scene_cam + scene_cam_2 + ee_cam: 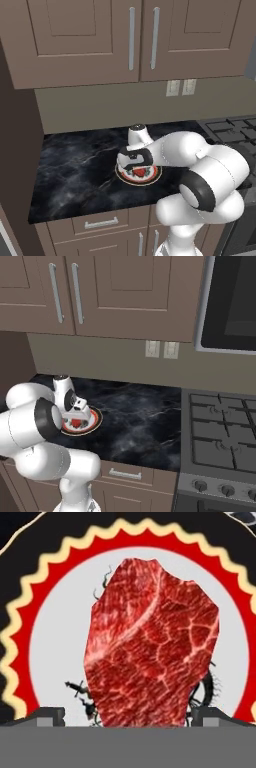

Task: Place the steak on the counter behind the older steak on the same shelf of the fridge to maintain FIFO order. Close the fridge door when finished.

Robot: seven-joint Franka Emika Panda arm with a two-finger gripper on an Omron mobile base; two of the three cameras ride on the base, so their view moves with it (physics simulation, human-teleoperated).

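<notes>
The steak [152, 647] lies on the plate [55, 627] on the counter [75, 170]. The gripper [125, 714] hangs just over it, fingers apart, one on either side. No readable writing.

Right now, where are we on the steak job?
Early. Done: the arm is at the counter, end effector lowered over the plate. In hand: the grasp. In the hand view the two fingertips stand on either side of the steak, which sits on the plate; whether they grip it yet cannot be told. Left: lift it, carry it to the fridge, place it behind the older steak, shut the door.
</notes>
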